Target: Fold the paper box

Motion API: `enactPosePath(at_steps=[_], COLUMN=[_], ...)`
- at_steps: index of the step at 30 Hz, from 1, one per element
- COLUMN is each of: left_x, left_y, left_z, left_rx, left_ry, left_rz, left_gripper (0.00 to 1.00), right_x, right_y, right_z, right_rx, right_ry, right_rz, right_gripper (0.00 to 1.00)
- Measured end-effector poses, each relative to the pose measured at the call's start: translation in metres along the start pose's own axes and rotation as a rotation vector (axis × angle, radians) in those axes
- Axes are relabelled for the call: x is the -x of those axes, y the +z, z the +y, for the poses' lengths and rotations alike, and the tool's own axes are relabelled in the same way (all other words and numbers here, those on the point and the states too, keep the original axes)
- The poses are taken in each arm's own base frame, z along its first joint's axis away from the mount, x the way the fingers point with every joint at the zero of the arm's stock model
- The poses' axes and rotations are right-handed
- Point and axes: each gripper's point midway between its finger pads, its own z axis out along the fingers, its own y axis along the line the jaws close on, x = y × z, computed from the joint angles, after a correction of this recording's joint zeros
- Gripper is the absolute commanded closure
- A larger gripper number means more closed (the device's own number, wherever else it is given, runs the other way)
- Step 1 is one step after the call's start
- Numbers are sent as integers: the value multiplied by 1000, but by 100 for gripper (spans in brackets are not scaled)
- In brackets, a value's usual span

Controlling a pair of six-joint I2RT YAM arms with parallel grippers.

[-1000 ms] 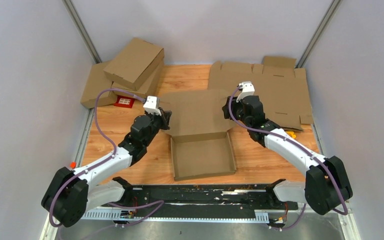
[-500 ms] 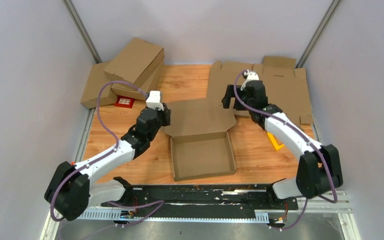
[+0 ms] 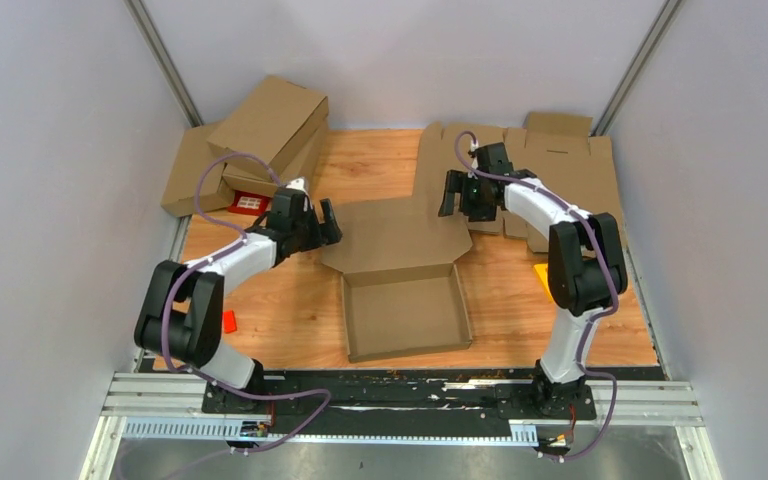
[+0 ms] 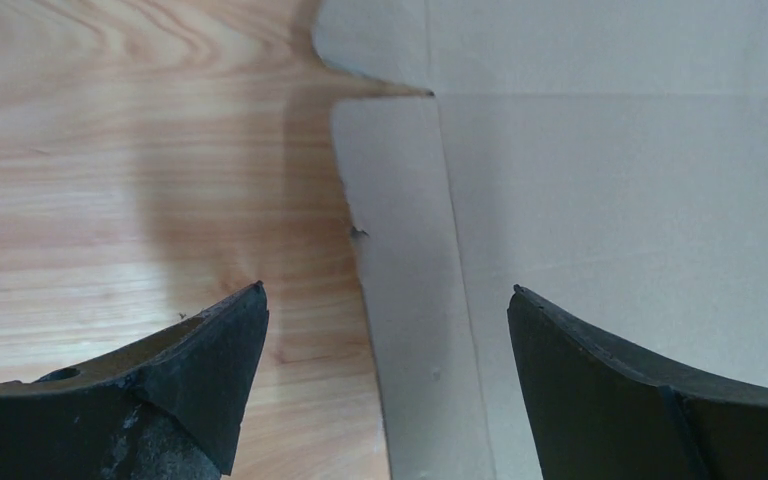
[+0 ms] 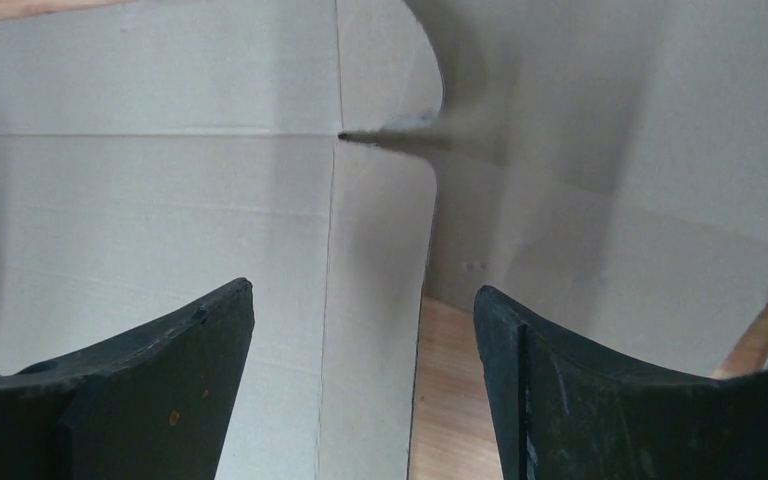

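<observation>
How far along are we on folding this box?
Done: the paper box has its tray walls standing. In hand: the left gripper and right gripper, both open, straddle the side flaps of the lid, which lies open. Left: fold those flaps, close the lid.

You're working in a robotics lab cell: plain grey panels wall in a wooden tabletop. An aluminium rail runs along your near edge, and cardboard boxes sit stacked in a corner.
</observation>
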Motion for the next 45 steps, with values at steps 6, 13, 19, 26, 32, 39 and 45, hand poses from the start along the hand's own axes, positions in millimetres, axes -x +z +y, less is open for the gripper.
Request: enactPosePath(at_steps=[6,13,19,26,32,39,45], left_x=[-22,-20,-13,3,23,30,22], left_y=[15,30,33,14,-40,-91,-112], left_z=[-10,-13,-22,-32,-63,-72,-83], left_rx=[-48,-87,-140,-157,-168,-237,-345], left_ry=[-17,-78,-85,-26,168,249,302], left_rz=[117,154,134,24,-245,-563,-751], left_gripper=[12,45,100,100,100,100,100], right_x=[11,4,-1,4,19,11,5], right_y=[17,28,28,6,-57,-126,-140], right_z=[-1,1,13,30,53,73,64], right_rx=[8,77,162,199,140,112,87], right_ry=[12,48,61,22,-127,-262,-275], right_rz=[28,84,120,50,-192,-554,-669], right_gripper=[32,64,100,100,100,94,49])
